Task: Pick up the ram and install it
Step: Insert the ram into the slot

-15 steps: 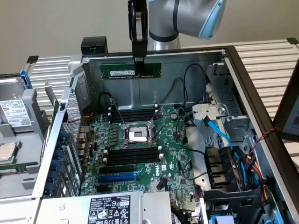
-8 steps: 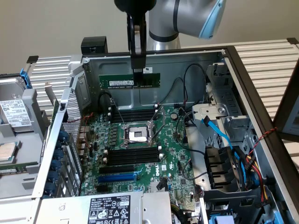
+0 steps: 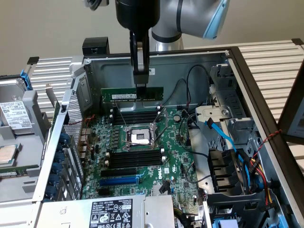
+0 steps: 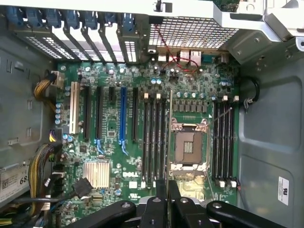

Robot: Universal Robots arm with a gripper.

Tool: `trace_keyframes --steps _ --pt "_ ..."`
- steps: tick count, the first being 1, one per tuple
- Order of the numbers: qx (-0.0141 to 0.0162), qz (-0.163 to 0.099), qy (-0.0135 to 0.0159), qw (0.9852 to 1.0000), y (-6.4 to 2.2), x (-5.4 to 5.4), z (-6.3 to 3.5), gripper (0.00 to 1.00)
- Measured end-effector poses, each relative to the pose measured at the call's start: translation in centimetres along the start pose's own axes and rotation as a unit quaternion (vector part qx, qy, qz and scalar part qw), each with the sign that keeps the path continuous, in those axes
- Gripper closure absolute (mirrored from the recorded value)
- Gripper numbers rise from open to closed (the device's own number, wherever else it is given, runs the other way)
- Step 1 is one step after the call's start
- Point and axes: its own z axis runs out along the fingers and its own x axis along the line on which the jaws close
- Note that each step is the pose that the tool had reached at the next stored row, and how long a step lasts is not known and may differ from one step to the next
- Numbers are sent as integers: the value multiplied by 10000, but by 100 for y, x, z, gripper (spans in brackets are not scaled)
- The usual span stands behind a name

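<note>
The ram (image 3: 124,95), a long dark-green stick with a white label, hangs level above the motherboard (image 3: 180,166), over the far bank of black memory slots (image 3: 135,116). My gripper (image 3: 141,84) is shut on its top edge near the middle. In the wrist view the ram (image 4: 170,133) appears edge-on as a thin line running from my gripper (image 4: 167,190) across the board, between the memory slots (image 4: 154,142) and the CPU socket (image 4: 189,145). A second bank of slots (image 4: 223,140) lies on the socket's other side.
The open computer case (image 3: 237,61) walls in the board. A blue expansion slot (image 3: 118,180), blue cable (image 3: 221,133), drive cage (image 3: 228,175) and wire bundles (image 4: 40,166) crowd the edges. A drive tray with a labelled drive (image 3: 16,116) sits at the exterior view's left.
</note>
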Motion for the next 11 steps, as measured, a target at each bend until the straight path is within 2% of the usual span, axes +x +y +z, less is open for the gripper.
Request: trace_keyframes --steps 11 --pt "0 4 0 10000 -56 16 199 86"
